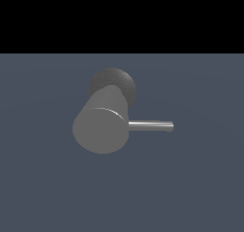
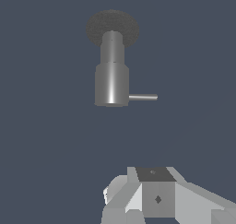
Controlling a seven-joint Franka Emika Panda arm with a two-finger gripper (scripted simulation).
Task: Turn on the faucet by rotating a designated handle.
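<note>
The faucet (image 1: 102, 126) stands alone on the blue-grey floor (image 1: 200, 188), its handle (image 1: 150, 126) jutting toward the exterior view's right. The gripper (image 2: 138, 202) hangs well apart, holding nothing; its opening cannot be told. The slim rod risks slipping off a finger, or a push landing on the thick body instead.

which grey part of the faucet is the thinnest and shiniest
The handle: a slim, shiny silver rod jutting sideways from the thick matte cylinder body. The dark rounded base is dull and far wider.
</note>
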